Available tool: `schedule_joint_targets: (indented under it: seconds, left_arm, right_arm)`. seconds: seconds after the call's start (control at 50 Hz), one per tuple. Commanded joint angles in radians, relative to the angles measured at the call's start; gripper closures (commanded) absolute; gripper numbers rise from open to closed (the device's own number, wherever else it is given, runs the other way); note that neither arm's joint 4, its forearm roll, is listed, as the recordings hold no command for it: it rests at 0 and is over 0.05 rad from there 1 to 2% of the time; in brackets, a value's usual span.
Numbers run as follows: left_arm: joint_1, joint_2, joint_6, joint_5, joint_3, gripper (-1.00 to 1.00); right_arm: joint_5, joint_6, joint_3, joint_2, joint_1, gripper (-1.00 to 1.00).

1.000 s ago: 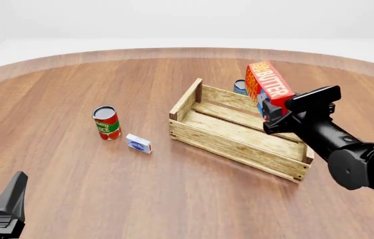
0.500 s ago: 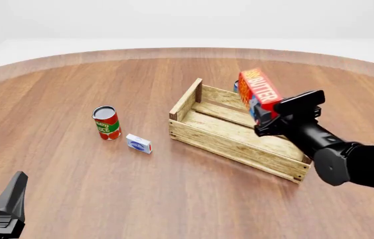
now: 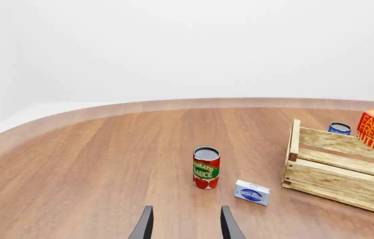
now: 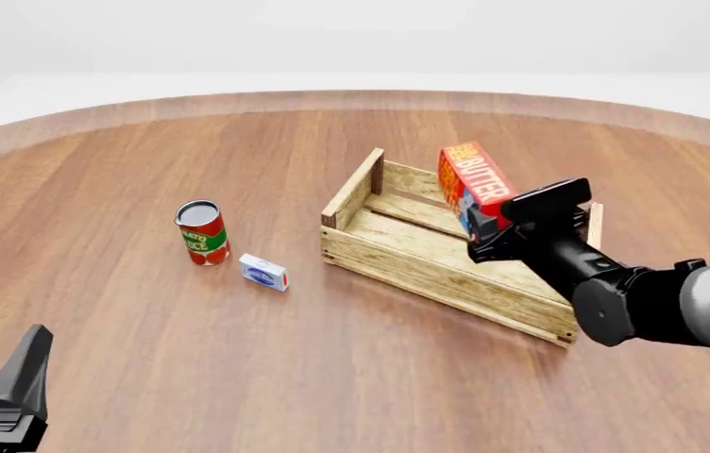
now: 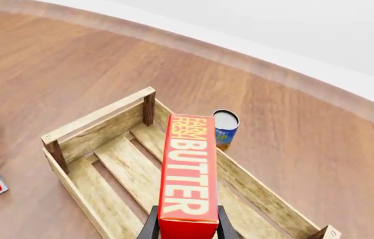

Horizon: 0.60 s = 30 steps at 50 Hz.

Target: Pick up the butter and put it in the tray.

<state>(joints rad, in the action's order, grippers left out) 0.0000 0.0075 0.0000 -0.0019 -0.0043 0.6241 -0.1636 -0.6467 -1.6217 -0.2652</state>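
Black and parked, the left gripper (image 4: 8, 392) sits nearest of all, low at the near left corner of the wooden table (image 4: 141, 359). Its two fingers (image 3: 144, 225) stand apart with nothing between them. It is far from the job.

Next out on the table are a small white and blue box (image 4: 262, 272) and a red and green can (image 4: 201, 232), standing close together on the left. They are well apart from the tray.

On the right side, the right gripper (image 4: 491, 229) is squeezed tight on the bottom end of the butter (image 4: 471, 184). The butter is up in the air, not touching anything. It hangs over the tray (image 4: 418, 269), above the slats inside. In the right wrist view its long side points straight out from the fingers, over the middle of the tray, toward the far wall. In the front view it leans a little.

So the butter is already over the open tray, and the tray floor is right below it. I think the right arm only needs to go down and let go. The butter is long, so it may tip onto its side when it lands.

Farthest back, a blue can (image 5: 224, 128) stands just behind the far wall of the tray, outside it.
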Motion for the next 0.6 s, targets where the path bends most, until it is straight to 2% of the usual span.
schedule_joint_targets:
  seconds: [0.02, 0.6]
  left_arm:
    - [0.000, 0.000, 0.000, 0.000, 0.000, -1.00]
    - [0.000, 0.000, 0.000, 0.000, 0.000, -1.00]
  right_arm:
    - [0.026, 0.028, -0.027, -0.034, -0.007, 1.00]
    - [0.046, 0.040, -0.048, -0.100, -0.004, 1.00]
